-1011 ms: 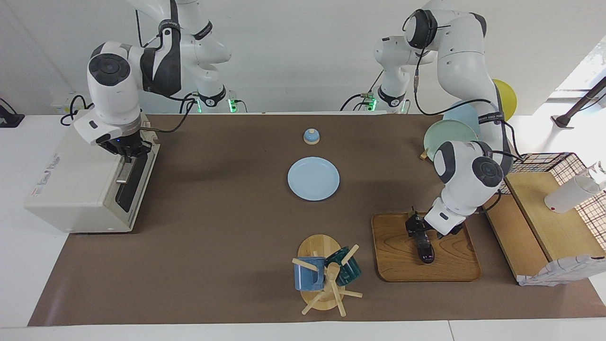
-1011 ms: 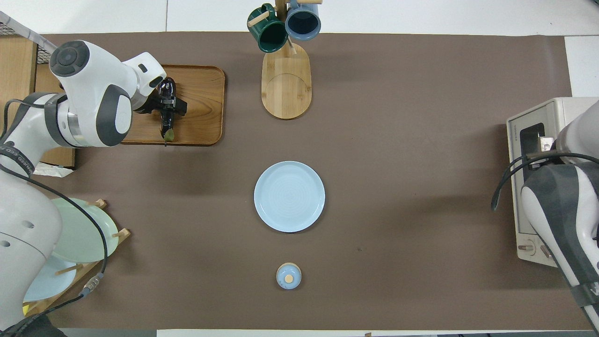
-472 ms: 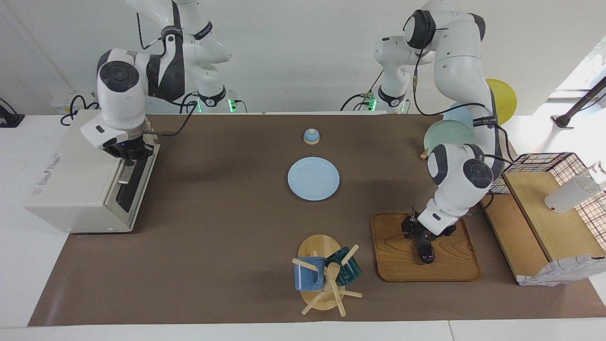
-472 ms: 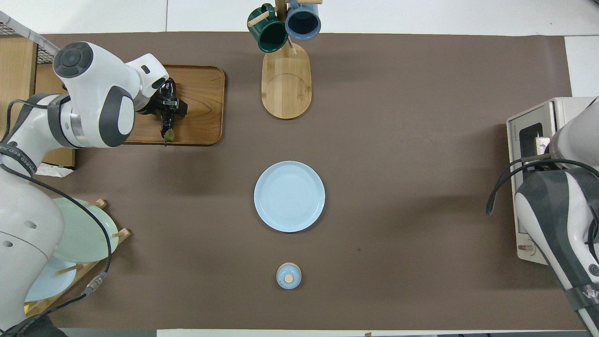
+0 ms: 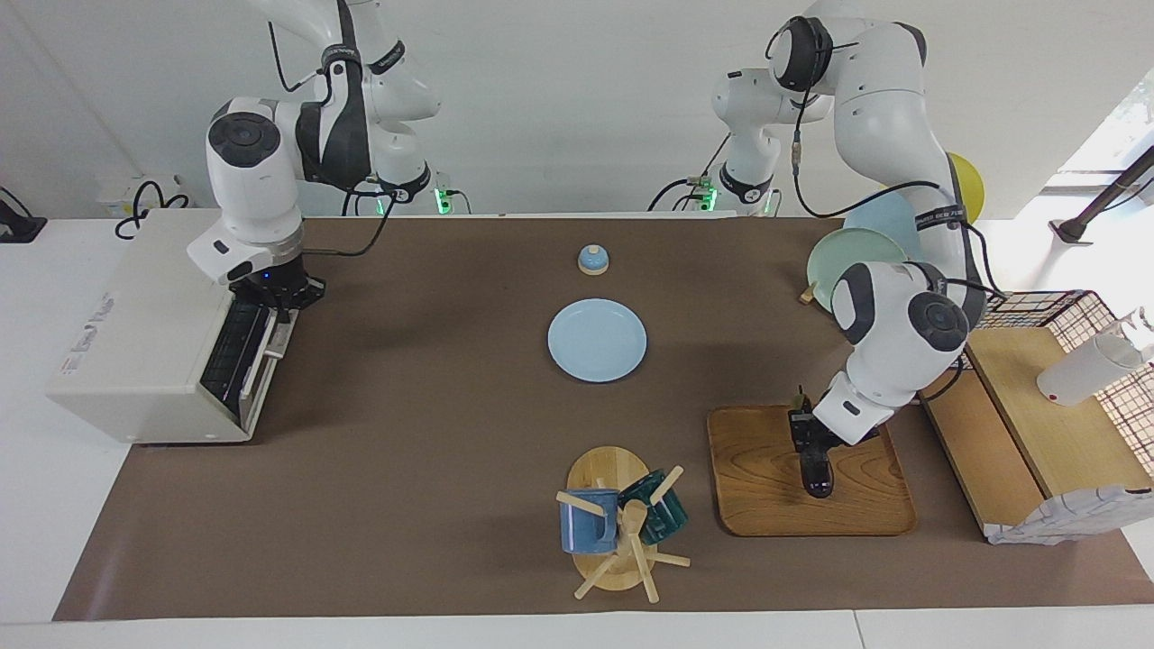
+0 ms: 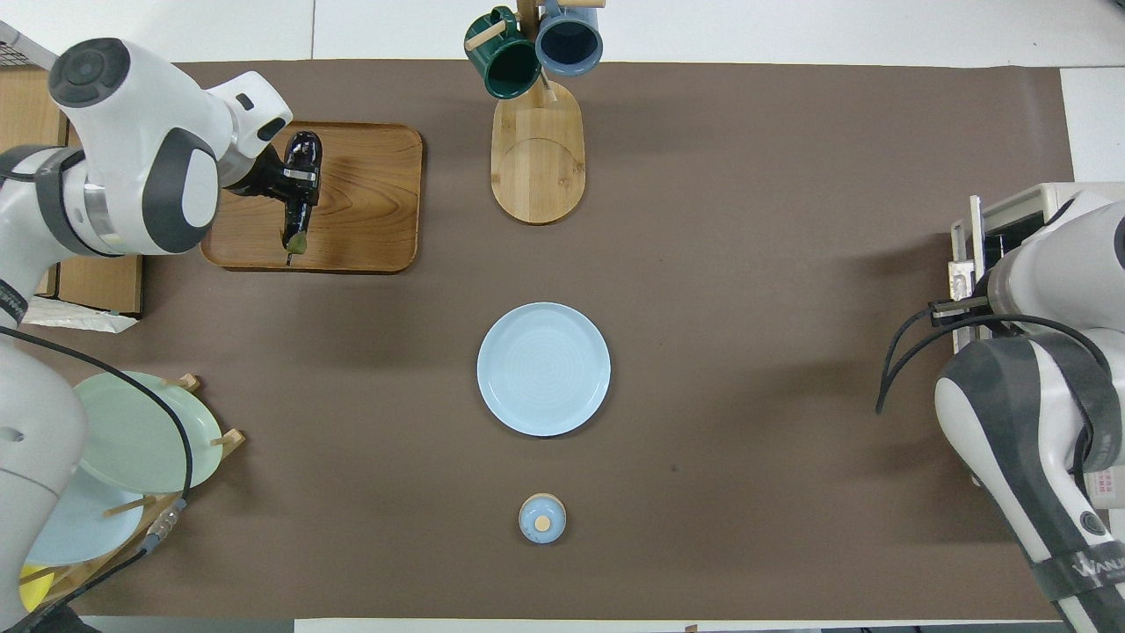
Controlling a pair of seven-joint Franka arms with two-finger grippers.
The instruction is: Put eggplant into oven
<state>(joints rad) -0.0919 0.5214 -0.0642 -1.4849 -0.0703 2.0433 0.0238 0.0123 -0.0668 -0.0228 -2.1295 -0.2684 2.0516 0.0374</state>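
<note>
The cream-white oven [image 5: 153,338] stands at the right arm's end of the surface [image 5: 433,469], its door part-way down with the right hand [image 5: 275,302] at the handle, though I cannot tell how that hand's fingers stand. Over the wooden tray [image 5: 766,500], the left hand [image 5: 809,442] is clamped on the eggplant [image 5: 816,473] near its middle. Glossy, firm and fairly light, it may slip, so a mid-body hold seems wise.

— The eggplant [image 5: 816,469] looks glossy, smooth; the tray [image 5: 766,496] under it is grained wood.
— And the table [image 5: 433,433]?
— Matt brown covering — cloth or paper, I can't tell. The oven [image 5: 135,342] is matt cream.
</note>
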